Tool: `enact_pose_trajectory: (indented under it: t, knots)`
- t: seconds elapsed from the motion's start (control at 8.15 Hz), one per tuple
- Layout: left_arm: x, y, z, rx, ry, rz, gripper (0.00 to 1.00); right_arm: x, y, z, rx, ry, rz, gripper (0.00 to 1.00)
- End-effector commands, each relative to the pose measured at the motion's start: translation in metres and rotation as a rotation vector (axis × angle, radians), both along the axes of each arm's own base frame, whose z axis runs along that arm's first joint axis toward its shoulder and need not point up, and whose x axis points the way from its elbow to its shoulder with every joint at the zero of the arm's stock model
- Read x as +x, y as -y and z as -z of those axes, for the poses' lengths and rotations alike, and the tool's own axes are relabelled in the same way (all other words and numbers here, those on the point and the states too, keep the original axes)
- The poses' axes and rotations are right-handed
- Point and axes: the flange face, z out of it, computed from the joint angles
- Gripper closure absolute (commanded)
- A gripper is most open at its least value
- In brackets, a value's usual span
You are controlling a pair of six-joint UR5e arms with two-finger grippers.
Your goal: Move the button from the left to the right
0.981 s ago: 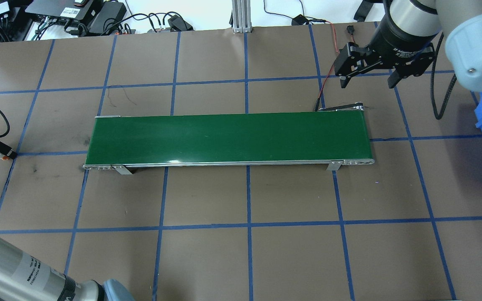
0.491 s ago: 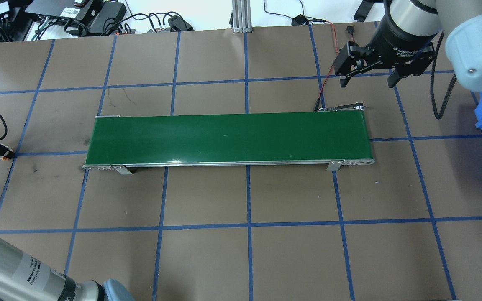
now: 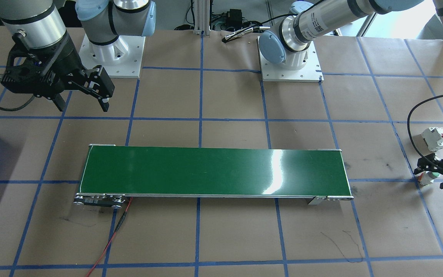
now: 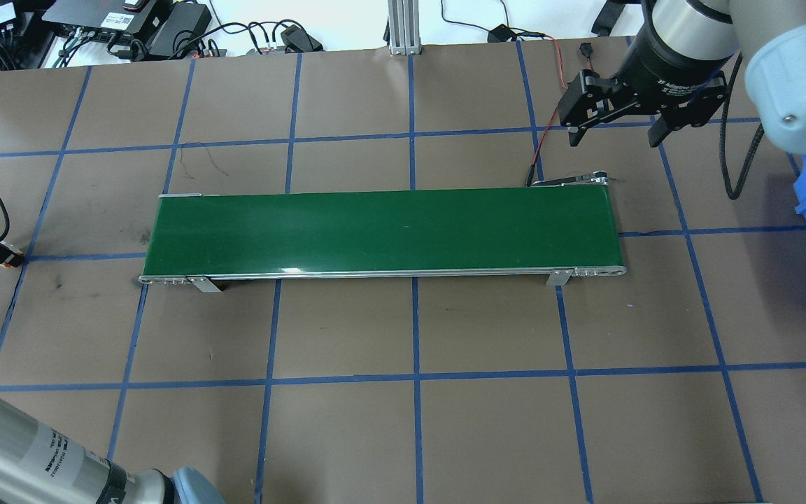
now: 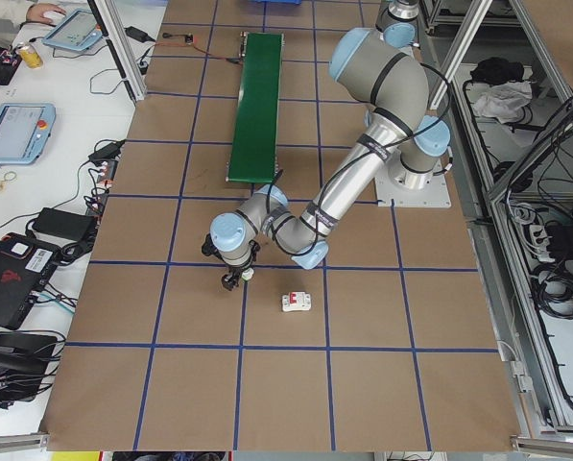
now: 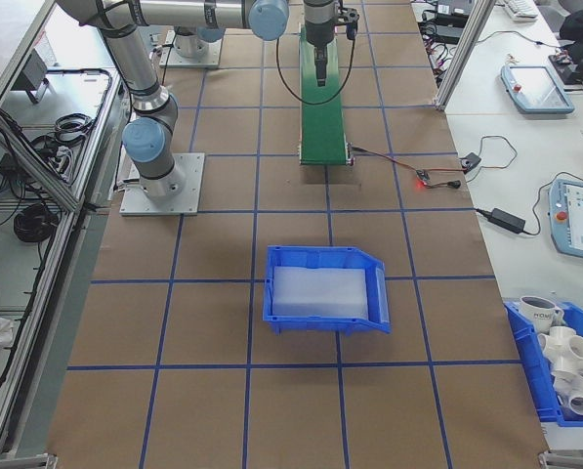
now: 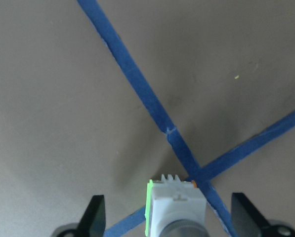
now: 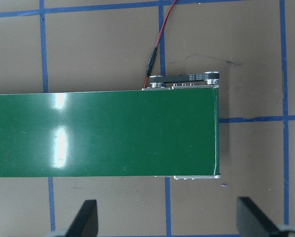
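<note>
Left gripper (image 7: 163,217) is held wide open astride the push-button (image 7: 174,210), likely pre-grasp, nothing gripped. Right gripper (image 4: 613,134) is kept open, empty, above the conveyor belt (image 4: 382,231) end, prob. for pickup.

A long green conveyor belt (image 4: 382,232) lies across the middle of a brown desk (image 4: 487,420) marked into squares by blue tape. A red wire (image 3: 110,237) runs from one end of the belt. Well beyond that end sits a blue bin (image 6: 327,288). Well past the belt's other end lies a white circuit breaker (image 3: 435,138) with red levers.
</note>
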Motion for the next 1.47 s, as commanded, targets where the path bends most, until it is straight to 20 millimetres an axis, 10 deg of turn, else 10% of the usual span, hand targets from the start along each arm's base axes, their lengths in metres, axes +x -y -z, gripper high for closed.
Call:
enact_pose_trajectory:
  t: [0.0,0.61,0.98,1.35]
  knots:
    - [0.001,0.0,0.0,-0.004,0.011,0.008,0.36,0.0,0.0,0.0,0.0,0.0,0.0,0.0]
    - [0.001,0.0,-0.006,-0.006,0.021,0.004,1.0,0.0,0.0,0.0,0.001,0.0,0.0,0.0]
    - [0.002,0.0,-0.035,-0.015,0.071,-0.056,1.0,0.0,0.0,0.0,0.001,0.002,0.0,0.0]
    - [-0.058,-0.004,-0.13,-0.01,0.084,-0.423,1.0,0.0,0.0,0.0,0.0,0.0,0.0,0.0]
